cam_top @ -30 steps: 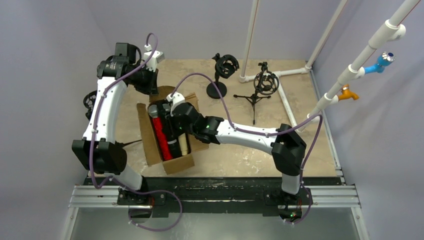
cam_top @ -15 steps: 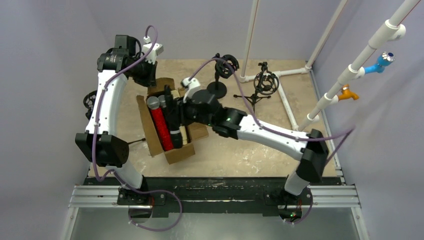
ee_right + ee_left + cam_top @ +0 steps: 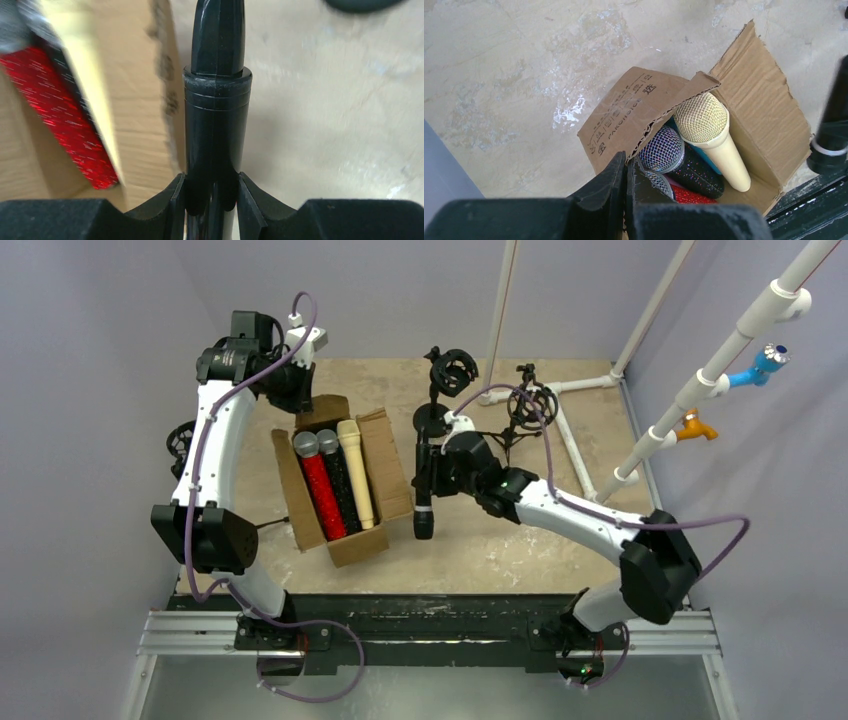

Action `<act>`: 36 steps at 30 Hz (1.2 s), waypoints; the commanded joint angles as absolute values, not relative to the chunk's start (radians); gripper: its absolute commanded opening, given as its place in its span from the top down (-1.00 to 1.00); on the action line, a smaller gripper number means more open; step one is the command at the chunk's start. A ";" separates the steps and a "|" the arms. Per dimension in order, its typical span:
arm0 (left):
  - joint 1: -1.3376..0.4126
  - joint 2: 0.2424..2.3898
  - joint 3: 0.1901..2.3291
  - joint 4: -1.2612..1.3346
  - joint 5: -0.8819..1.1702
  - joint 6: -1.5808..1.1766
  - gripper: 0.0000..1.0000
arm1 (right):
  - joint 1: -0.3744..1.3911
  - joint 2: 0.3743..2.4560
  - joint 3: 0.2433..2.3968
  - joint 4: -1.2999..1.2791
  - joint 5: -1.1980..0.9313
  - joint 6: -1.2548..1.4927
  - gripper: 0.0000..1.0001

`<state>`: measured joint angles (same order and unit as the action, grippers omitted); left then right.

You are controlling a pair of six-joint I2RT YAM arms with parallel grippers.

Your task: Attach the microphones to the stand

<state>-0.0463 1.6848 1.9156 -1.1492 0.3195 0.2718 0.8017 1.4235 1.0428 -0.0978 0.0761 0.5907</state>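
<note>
Desk point(image 3: 520, 550) space is carrying everything, and both arms are reaching out over it. The box point(image 3: 288, 490) is lying open on the left part with its flaps splayed, so the mics inside are showing. A red mic point(image 3: 320, 495), a black glitter mic point(image 3: 341, 488) and a cream mic point(image 3: 357, 475) are lying side by side with their mesh heads toward the far end.

Two stands are waiting at the far side, a round-base stand point(image 3: 449, 375) and a tripod stand point(image 3: 530, 408) to its right. Each is carrying an empty ring cradle, which I take to be where the mics are going.

A black mic point(image 3: 424, 508) is being held over the desk just right of the box, between it and the stands. The right tool point(image 3: 425, 475) is gripping it round the body, jaws part-way apart with a pad pressing on each side, and is carrying it away from the box. The left tool point(image 3: 625, 167) is gripping the box's far flap with its fingers pressed together and the cardboard between them. It is probably there to steady the box.

Writing is showing only on that flap: printed capitals and a few Chinese characters, too skewed for me to read surely. No brand is showing on any mic.
</note>
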 commanded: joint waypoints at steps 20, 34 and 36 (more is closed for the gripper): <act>-0.045 1.615 1.880 -1.039 0.346 0.260 1.00 | 0.927 1.864 1.083 0.238 -0.085 0.889 1.00; -0.044 1.541 1.784 -1.025 0.290 0.270 1.00 | 0.945 1.840 1.068 0.194 -0.002 0.897 1.00; -0.044 1.530 1.769 -1.021 0.288 0.268 1.00 | 0.930 1.827 1.050 0.175 0.007 0.868 1.00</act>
